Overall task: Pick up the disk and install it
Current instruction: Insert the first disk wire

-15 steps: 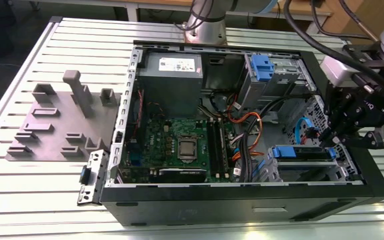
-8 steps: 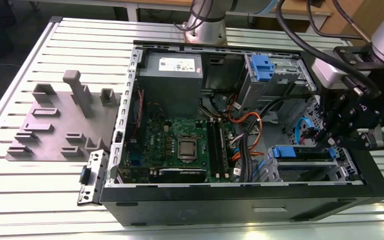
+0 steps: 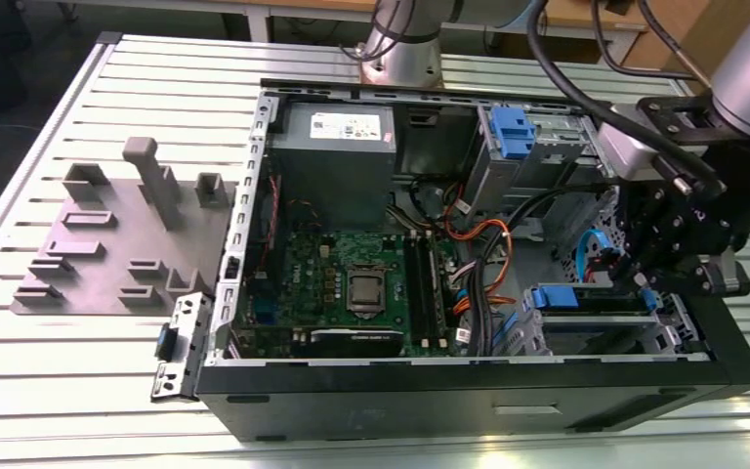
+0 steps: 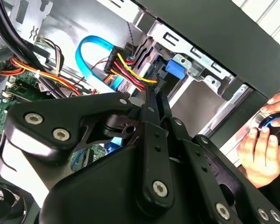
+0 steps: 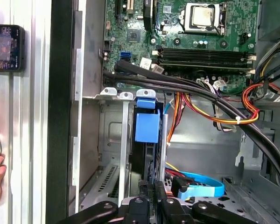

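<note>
Exterior view: the gripper is reaching into the open computer case at its drive cage, its fingertips hidden behind the linkage, though it is nearly closed, while the disk, blue bracket showing, is sitting in the cage on the exterior view's right, on a slatted metal table. Second wrist view: black gripper links are covering most of the cage, and a person's hand is resting outside the case. First wrist view: the disk is standing edge-on in the cage slot, its blue bracket tab facing up, beside the green motherboard.
</note>
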You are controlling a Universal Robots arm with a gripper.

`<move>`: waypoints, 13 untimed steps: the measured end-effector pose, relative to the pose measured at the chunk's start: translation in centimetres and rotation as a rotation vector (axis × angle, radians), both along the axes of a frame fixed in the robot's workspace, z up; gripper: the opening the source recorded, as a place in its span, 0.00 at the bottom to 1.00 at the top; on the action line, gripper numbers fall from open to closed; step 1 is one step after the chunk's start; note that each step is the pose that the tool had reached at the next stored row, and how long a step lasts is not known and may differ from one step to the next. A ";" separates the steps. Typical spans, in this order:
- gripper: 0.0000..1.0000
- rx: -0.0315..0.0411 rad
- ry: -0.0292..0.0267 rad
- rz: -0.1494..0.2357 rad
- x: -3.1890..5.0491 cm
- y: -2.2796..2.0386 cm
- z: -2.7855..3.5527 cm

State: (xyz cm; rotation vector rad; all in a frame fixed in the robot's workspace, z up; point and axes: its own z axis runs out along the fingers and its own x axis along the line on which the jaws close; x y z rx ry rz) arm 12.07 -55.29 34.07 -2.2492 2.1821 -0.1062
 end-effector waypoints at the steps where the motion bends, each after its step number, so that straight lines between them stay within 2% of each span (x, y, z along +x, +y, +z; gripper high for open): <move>1: 0.16 -0.0001 -0.0003 0.000 -0.04 0.00 -0.01; 7: 0.16 -0.0002 -0.0033 -0.003 -0.14 0.01 -0.15; 8: 0.16 -0.0002 -0.0061 -0.003 -0.19 0.01 -0.17; 11: 0.16 0.0000 -0.0215 -0.004 -0.52 0.01 -0.20; 13: 0.16 -0.0002 -0.0240 -0.010 -0.55 0.01 -0.24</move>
